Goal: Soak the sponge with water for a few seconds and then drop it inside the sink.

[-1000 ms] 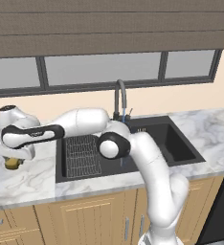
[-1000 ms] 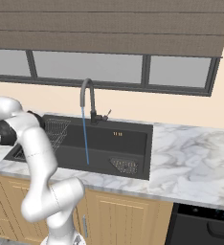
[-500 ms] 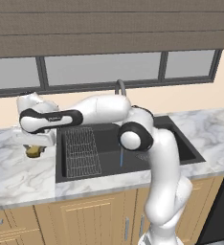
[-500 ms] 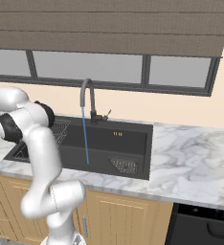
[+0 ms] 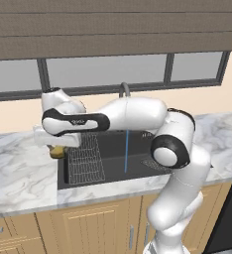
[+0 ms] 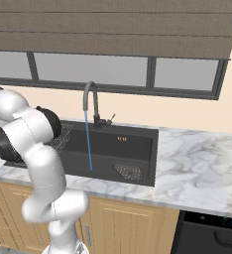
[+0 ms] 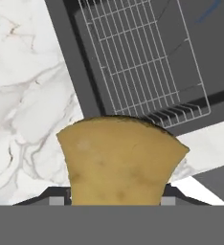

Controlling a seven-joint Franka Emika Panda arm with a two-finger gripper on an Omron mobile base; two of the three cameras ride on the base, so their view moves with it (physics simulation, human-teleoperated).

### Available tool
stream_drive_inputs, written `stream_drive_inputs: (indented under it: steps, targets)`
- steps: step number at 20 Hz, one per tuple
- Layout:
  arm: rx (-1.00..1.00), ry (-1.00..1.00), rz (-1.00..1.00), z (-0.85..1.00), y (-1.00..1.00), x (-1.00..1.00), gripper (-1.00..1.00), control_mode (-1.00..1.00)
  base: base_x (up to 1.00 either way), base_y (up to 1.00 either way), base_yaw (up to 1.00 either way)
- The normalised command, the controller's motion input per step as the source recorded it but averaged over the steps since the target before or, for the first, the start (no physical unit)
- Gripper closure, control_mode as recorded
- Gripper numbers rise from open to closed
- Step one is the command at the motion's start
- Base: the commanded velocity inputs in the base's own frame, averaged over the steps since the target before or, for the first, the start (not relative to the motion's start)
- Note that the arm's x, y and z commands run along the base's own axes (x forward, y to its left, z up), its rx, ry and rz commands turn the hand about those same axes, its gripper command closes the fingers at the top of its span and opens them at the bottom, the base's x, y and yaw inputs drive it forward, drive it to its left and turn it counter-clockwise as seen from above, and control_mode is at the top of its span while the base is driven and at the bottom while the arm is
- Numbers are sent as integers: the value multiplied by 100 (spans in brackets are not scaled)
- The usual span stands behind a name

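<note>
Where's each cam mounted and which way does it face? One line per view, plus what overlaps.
Left base view: behind the arm to its left, looking forward and down at the matte black sink; white arm rises lower right, reaching left with the mustard-yellow sponge.
Right base view: behind-right, same counter; arm at lower left.
Hand view: on the hand, looking along the gripper shut on the sponge, above the sink's edge.
Shared: both base views show the thin blue water stream; all three show the wire grid rack.
</note>
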Motion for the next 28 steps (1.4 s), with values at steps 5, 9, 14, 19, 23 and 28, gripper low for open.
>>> stream_drive_inputs:
  steps: [5, 9, 14, 19, 23, 28]
  targets:
    - [0, -2, 3, 24, -60, -5, 100, -100, 0, 0, 0]
    - [0, 0, 1, 5, -53, -2, 100, -100, 0, 0, 0]
    - [0, -1, 1, 0, -58, 0, 100, -100, 0, 0, 0]
    - [0, -5, 1, 0, -61, -5, 100, -100, 0, 0, 0]
    - [0, -7, 0, 0, -56, -12, 100, -100, 0, 0, 0]
    - [0, -6, 0, 0, -50, -10, 100, -100, 0, 0, 0]
